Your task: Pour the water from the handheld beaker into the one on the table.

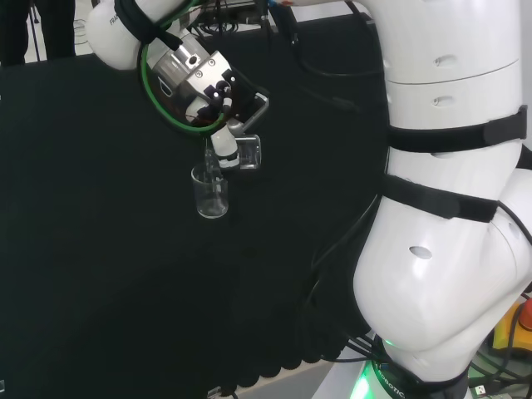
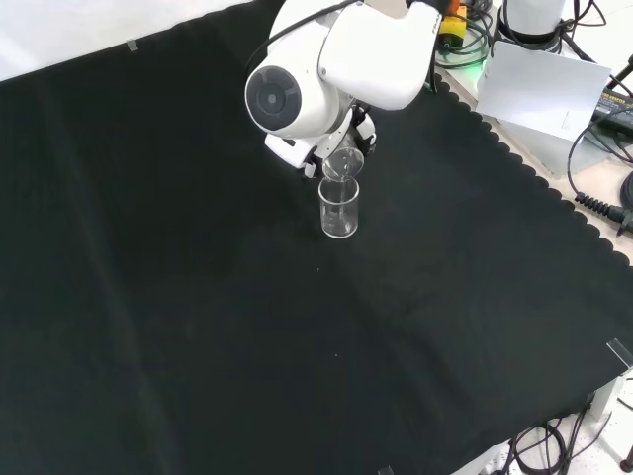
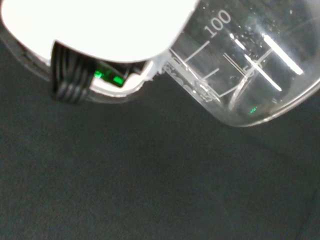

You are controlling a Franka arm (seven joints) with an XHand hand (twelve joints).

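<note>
A clear glass beaker (image 1: 211, 194) stands upright on the black cloth, also in the front view (image 2: 338, 209). My hand (image 1: 221, 93) hangs just above it, with fingers curled round a second clear beaker (image 1: 246, 154). That held beaker is tipped far over, its lip above the standing beaker's mouth. In the front view the held beaker (image 2: 340, 164) shows just under the arm's white link, right over the standing one. Close up in the wrist view, the held beaker (image 3: 250, 65) shows printed marks and droplets on its wall.
The arm's big white links (image 1: 449, 199) fill the right of the head view. Past the cloth's scalloped edge in the front view lie a white sheet (image 2: 544, 84) and cables (image 2: 603, 188).
</note>
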